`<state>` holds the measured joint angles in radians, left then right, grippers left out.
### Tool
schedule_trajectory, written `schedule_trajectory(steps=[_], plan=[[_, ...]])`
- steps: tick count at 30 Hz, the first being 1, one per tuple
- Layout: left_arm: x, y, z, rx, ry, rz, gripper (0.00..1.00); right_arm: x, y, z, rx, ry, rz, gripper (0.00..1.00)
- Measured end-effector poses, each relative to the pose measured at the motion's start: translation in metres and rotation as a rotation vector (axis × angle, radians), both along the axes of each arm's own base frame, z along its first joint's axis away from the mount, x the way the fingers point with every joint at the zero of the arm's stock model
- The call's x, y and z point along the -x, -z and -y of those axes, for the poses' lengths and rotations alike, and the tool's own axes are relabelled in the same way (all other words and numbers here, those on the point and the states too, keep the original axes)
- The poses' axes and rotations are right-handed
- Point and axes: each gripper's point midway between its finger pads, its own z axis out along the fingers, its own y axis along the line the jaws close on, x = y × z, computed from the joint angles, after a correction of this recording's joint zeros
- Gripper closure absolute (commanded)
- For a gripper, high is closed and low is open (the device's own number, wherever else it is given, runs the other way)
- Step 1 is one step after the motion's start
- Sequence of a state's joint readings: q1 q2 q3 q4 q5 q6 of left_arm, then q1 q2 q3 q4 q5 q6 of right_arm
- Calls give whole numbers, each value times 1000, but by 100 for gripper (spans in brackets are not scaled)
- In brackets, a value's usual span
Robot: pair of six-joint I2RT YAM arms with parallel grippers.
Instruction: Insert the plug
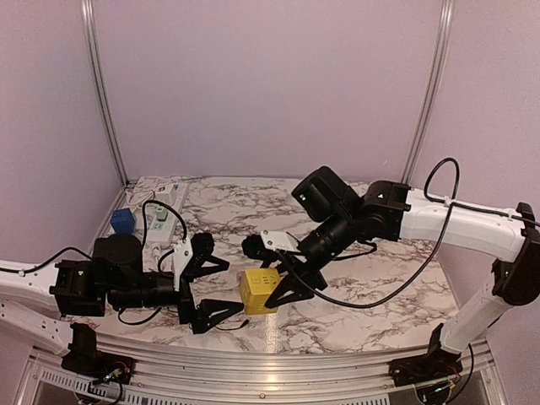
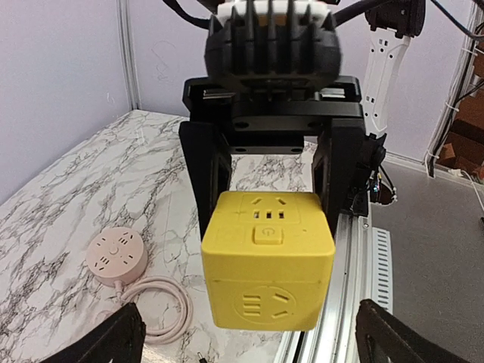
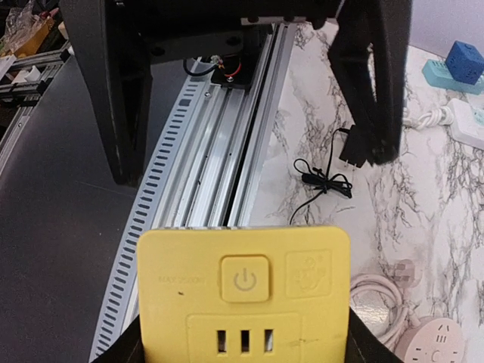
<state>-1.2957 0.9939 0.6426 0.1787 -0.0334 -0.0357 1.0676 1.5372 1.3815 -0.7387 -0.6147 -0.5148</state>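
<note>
Over the table point(image 1: 228, 211), yellow socket cube point(image 1: 258, 292) clamped in right pincer point(image 1: 272, 283), left pincer point(image 1: 234, 290) spread wide opposite.

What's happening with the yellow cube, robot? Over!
Right gripper shut on yellow socket cube. Left gripper open, empty. Cube's visible sockets empty. Black cable lying loose nearby.
</note>
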Motion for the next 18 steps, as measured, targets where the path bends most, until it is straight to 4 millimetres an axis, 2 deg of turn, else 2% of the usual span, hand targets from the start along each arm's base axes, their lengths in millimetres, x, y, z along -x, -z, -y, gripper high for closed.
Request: schedule_trajectory(steps=[2,7,11,14,18], plan=[[-3,-10,-10,33,-29,13,1,-14,-1,5,-5,29,-9,100],[-13,-25,-36,96,-128,41,1,-76,-1,28,-28,195,18,100],[-21,-26,-56,117,-209,46,1,-122,1,49,-31,319,85,100],[-25,-25,-68,131,-251,44,1,-149,4,61,-33,357,131,100],[-30,-23,-77,132,-298,37,1,-187,21,67,9,382,169,100]])
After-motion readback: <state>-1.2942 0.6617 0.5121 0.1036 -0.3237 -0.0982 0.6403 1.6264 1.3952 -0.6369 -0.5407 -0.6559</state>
